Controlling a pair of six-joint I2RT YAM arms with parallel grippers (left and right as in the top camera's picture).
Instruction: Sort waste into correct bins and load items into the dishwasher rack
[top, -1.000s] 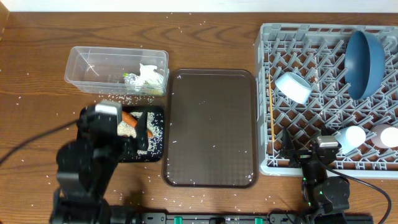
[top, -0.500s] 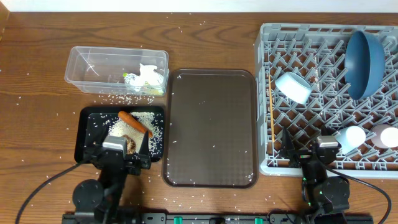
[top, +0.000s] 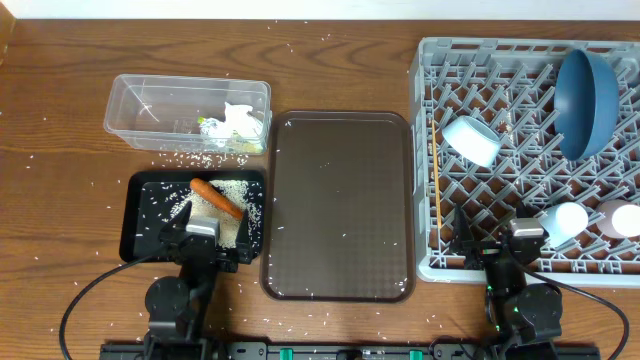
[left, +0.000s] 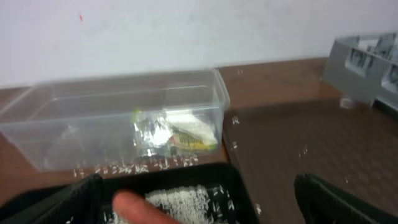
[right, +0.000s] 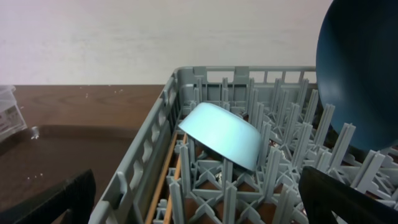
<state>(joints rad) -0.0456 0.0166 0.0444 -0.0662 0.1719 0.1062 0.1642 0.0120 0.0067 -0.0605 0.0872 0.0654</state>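
Note:
The clear tub (top: 150, 105) holds crumpled tissue (top: 240, 117) and the yellow-green wrapper (top: 212, 128); both also show in the left wrist view, the tub (left: 93, 118) and the wrapper (left: 183, 134). The black tray (top: 140, 215) holds the carrot (top: 216, 197), rice (top: 235, 189) and a brown lump (top: 203, 209). My left gripper (top: 203, 240) is open and empty at the tray's front edge, with the carrot (left: 140, 208) close before it. My right gripper (top: 498, 250) is open and empty at the front edge of the grey rack (top: 520, 175). The rack holds the blue bowl (top: 588, 95), white bowl (top: 472, 138), two cups (top: 566, 220) and chopsticks (top: 436, 165).
The brown serving tray (top: 338, 205) lies between the black tray and the rack. Loose rice grains (top: 195, 158) are scattered on the wooden table, mostly round the tub. The right wrist view shows both bowls (right: 360, 68) among the rack's pegs.
My left arm has drawn back from over the black tray to its front edge, uncovering the carrot and rice. The right arm has not moved.

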